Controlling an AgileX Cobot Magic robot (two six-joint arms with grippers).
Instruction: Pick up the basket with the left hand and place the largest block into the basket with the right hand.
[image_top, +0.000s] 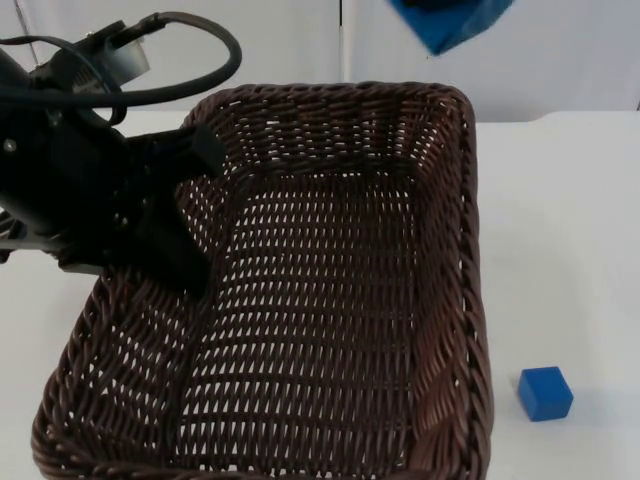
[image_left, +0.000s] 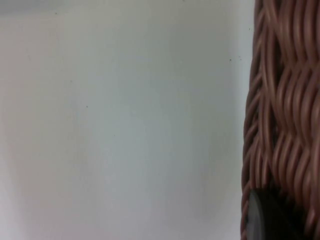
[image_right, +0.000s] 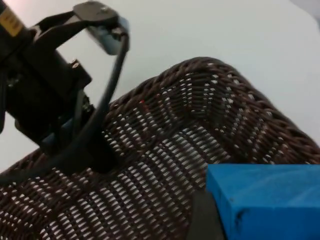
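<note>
Brown wicker takes up most of my top view: the basket (image_top: 300, 300) spreads from the centre down to the lower edge of the frame, and I see nothing lying inside it. My left gripper (image_top: 185, 215) is at the basket's left wall, in the left half of the frame, with one black finger inside the rim and its jaws clenched on that wall. In the left wrist view the same weave (image_left: 285, 115) sits right against a black fingertip (image_left: 267, 215), with the white table (image_left: 125, 125) behind it.

At the upper edge of the top view, just right of centre, I see the large blue block (image_top: 450, 22), up above the basket's far rim. In the right wrist view that block (image_right: 270, 200) is close to the camera and sits against a black finger (image_right: 202, 220) of my right gripper, which grasps it, with the basket (image_right: 190, 130) and the left arm (image_right: 40, 85) beyond.

A smaller blue cube (image_top: 545, 392) rests on the table at the lower right of the top view, just beside the basket but apart from it.
</note>
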